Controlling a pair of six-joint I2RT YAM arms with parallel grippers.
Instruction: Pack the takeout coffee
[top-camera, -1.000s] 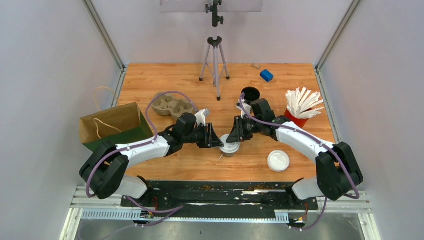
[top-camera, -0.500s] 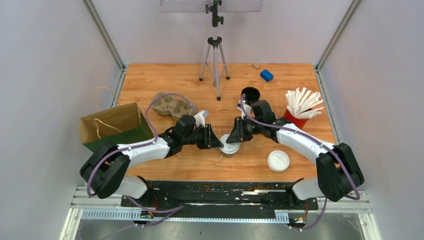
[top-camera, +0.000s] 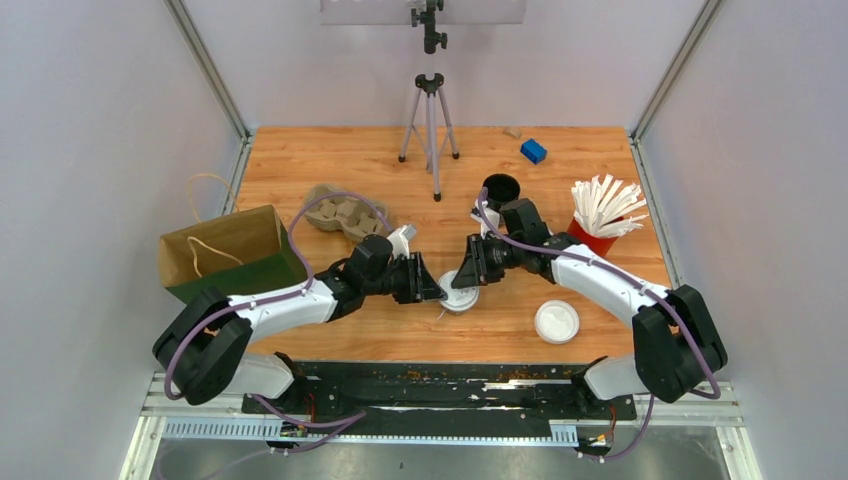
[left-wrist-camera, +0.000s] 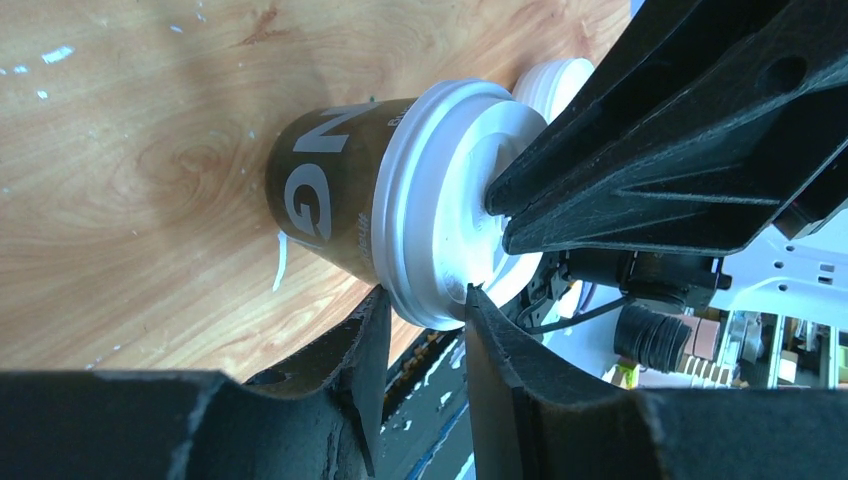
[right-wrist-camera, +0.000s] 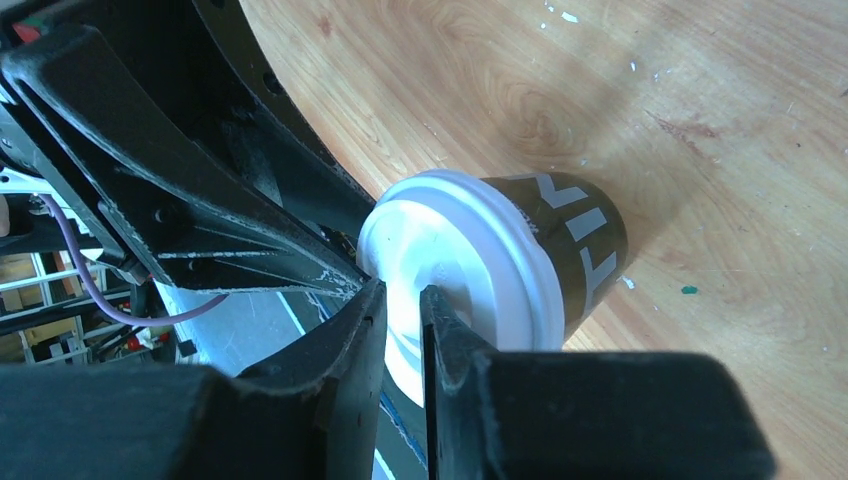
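Note:
One takeout coffee cup (top-camera: 460, 298), dark with white lettering and a white lid (left-wrist-camera: 440, 210), stands on the table between both grippers. My left gripper (top-camera: 438, 290) pinches the lid's rim: in the left wrist view (left-wrist-camera: 422, 295) one finger sits under the rim and the other on top. My right gripper (top-camera: 467, 283) has its jaws almost together, tips pressed on the lid's top, as the right wrist view (right-wrist-camera: 402, 290) shows. The cup body also shows there (right-wrist-camera: 585, 235).
A loose flat white lid (top-camera: 556, 321) lies near the front right. A black stack of lidless cups (top-camera: 501, 188) and a red cup of white sticks (top-camera: 600, 215) stand behind the right arm. A cardboard carrier (top-camera: 340, 212), paper bag (top-camera: 230, 250), tripod (top-camera: 430, 130) and blue block (top-camera: 533, 151) are around.
Both grippers have shifted slightly toward the near edge while staying on the lid. The cup has barely moved.

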